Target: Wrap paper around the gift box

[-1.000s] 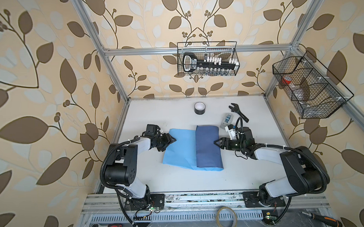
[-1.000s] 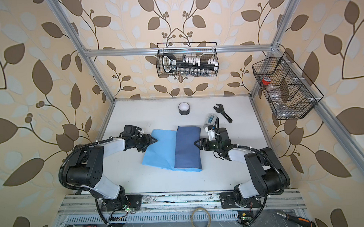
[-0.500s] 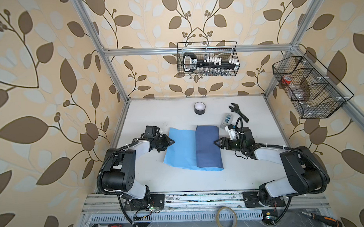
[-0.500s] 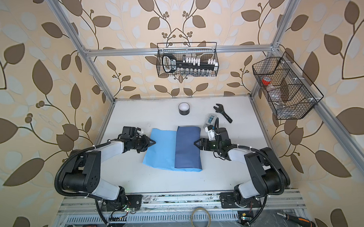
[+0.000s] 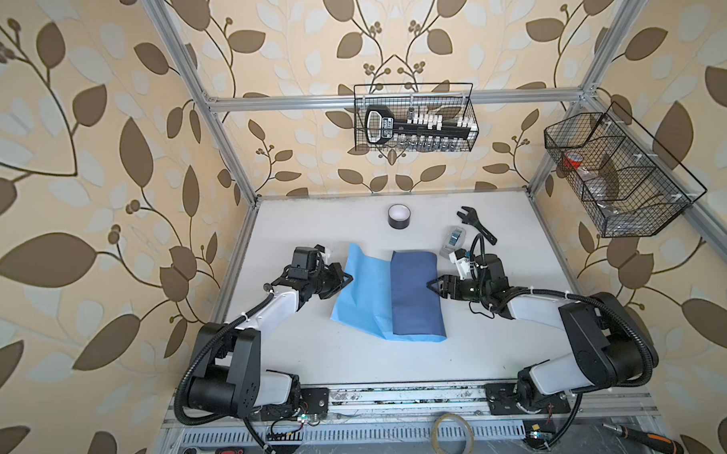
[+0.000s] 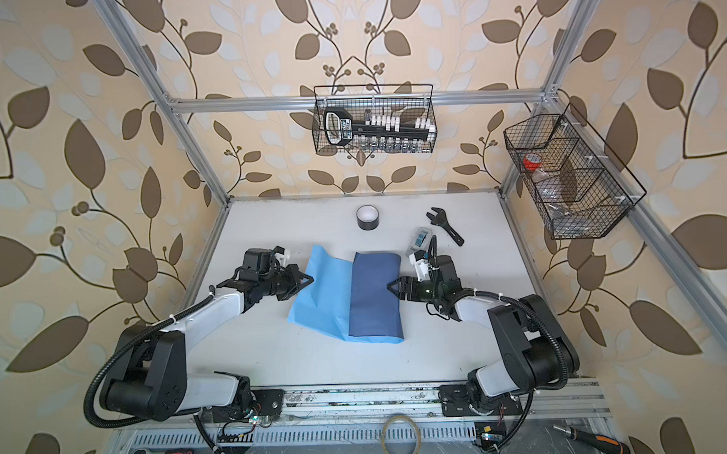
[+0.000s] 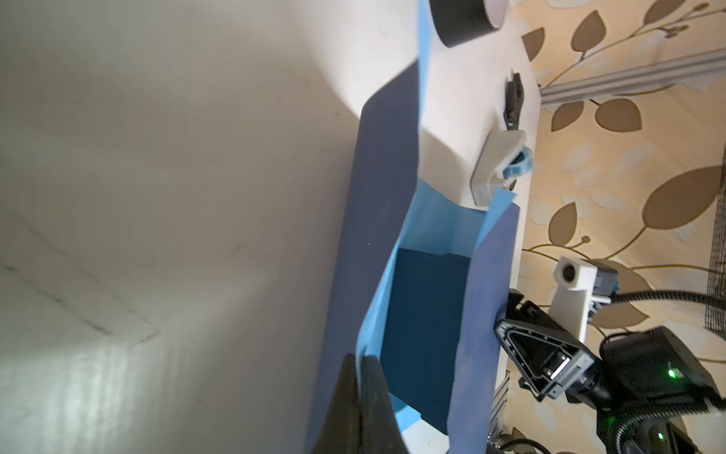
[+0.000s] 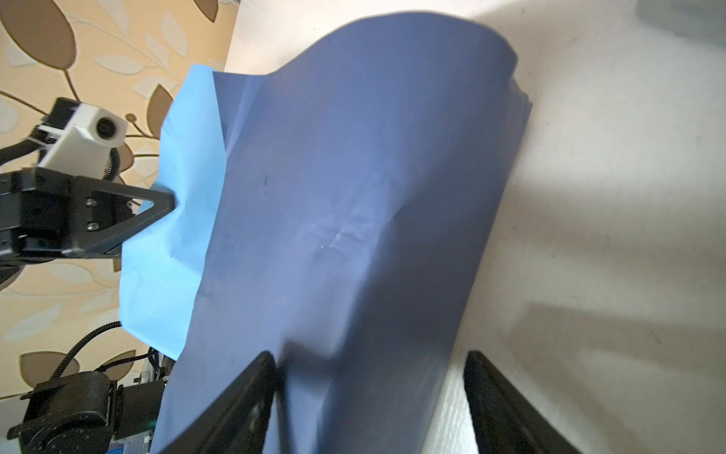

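Where the paper (image 5: 368,296) lies spread on the white table (image 5: 316,362), its right half is folded over leftward, so the darker slate-blue face shows on top and the light sky-blue face stays bare on the left half. Both top views show it this way. The gift box (image 7: 424,334) is hidden under that fold in both top views. Only the left wrist view shows it, dark navy and flat, resting on the light face inside the paper with the slate flap arched loosely over it.

The left gripper (image 5: 347,279) sits at the paper's left edge with its jaws pressed fully together. Its fingers (image 7: 353,393) pinch that edge, which is raised off the table, and the right wrist view shows the light-blue sheet crinkled where the tip bites.

The right gripper (image 5: 431,284) is at the paper's right side, against the folded edge. Its jaws stand wide, with the rounded fold running between them. One finger (image 8: 251,397) is right against the slate face, while the other stands apart from the paper over bare table, so nothing is clamped.

Beyond the paper's far edge stands a black tape roll (image 5: 399,216). Off the paper's far right corner lie a small clear plastic case (image 5: 454,241) and, farther out, a black wrench (image 5: 476,224), both clear of the sheet.
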